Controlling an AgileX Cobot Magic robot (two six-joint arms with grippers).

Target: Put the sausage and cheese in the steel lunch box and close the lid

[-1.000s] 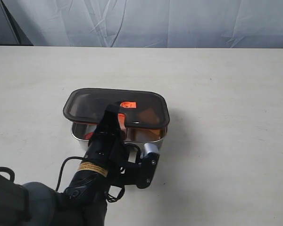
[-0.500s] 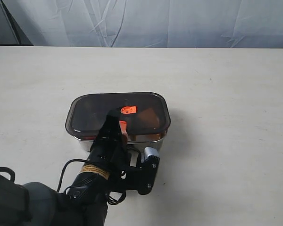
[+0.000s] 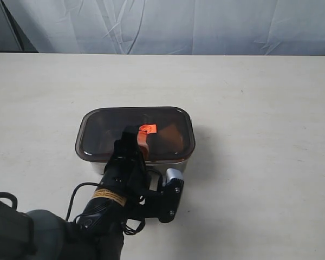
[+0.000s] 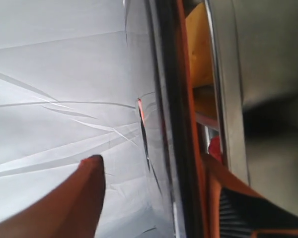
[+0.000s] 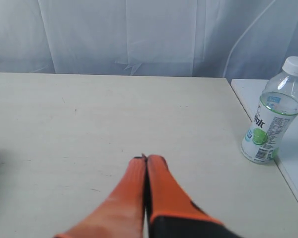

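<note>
A dark, smoky lid (image 3: 105, 130) lay loosely on the steel lunch box (image 4: 222, 124) in the middle of a pale bench (image 3: 260, 108), its orange valve tab (image 3: 147, 128) facing up. The left hand (image 4: 151, 163) was released at the lid's near edge, its orange fingers (image 4: 84, 198) partly open with the rim between them. Under the lid, the left wrist view showed the yellow cheese (image 4: 198, 54) and a sliver of the red sausage (image 4: 214, 148) inside the box. The right hand (image 5: 146, 161) was clenched and empty over bare bench, with a water bottle (image 5: 272, 119) standing off to one side.
</note>
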